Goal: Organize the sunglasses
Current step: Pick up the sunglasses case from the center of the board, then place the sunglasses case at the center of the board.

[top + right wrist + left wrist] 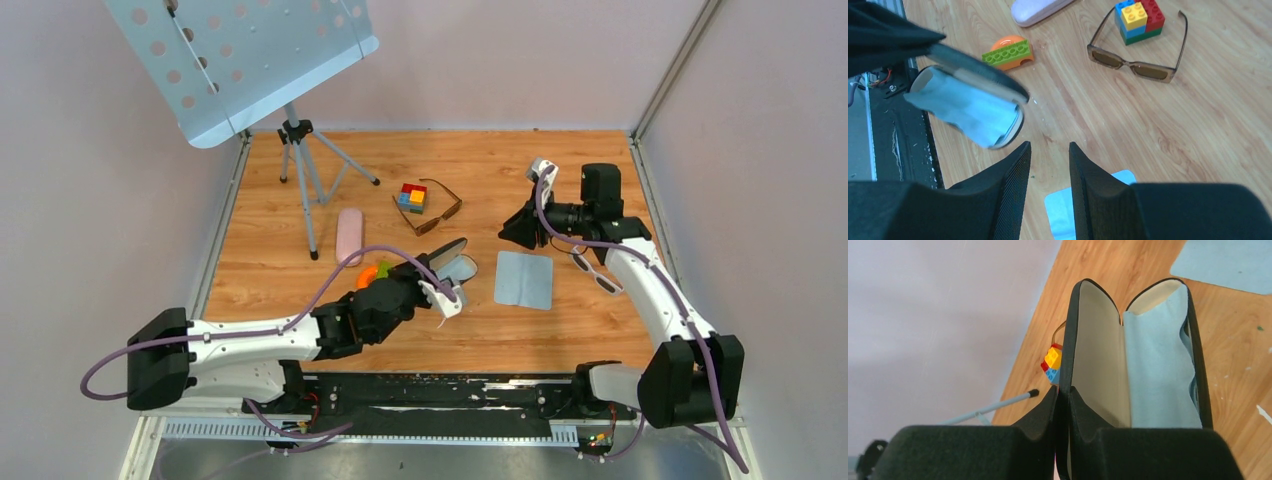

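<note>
The sunglasses [437, 208], with a brown frame and tinted lenses, lie open on the wooden table in front of a stack of toy bricks [412, 196]. They also show in the right wrist view [1133, 62]. My left gripper [425, 280] is shut on the upright lid of the open black glasses case [452, 260]. The left wrist view shows the jaws [1063, 395] pinching the lid's edge [1093, 355], with a light blue cloth [1158, 375] lining the other half. My right gripper [512, 232] is open and empty above the table [1050, 145], right of the sunglasses and apart from them.
A flat blue cloth [524, 279] lies right of the case. A pink case [348, 233] lies at the left by the music-stand tripod [300, 160]. An orange and green toy [372, 273] sits beside my left gripper. A white-framed object [597, 275] lies by the right arm.
</note>
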You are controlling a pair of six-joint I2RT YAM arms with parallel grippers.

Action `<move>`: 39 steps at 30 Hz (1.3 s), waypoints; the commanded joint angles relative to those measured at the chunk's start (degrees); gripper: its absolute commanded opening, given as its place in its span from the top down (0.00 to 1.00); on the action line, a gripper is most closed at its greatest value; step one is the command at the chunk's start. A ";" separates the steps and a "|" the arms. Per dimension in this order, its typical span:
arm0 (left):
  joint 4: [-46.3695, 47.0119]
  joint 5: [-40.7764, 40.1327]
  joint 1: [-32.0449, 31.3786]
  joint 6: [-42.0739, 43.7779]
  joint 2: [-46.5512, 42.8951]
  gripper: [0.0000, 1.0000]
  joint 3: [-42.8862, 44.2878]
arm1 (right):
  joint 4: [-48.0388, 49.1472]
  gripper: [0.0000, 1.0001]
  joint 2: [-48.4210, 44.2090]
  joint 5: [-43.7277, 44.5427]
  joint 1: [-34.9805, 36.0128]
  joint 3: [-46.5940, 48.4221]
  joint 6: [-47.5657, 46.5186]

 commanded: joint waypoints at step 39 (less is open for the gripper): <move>70.86 -50.73 -7.14 19.47 42.11 1.00 -5.85 | -6.19 0.64 15.19 11.03 -0.28 7.92 -11.92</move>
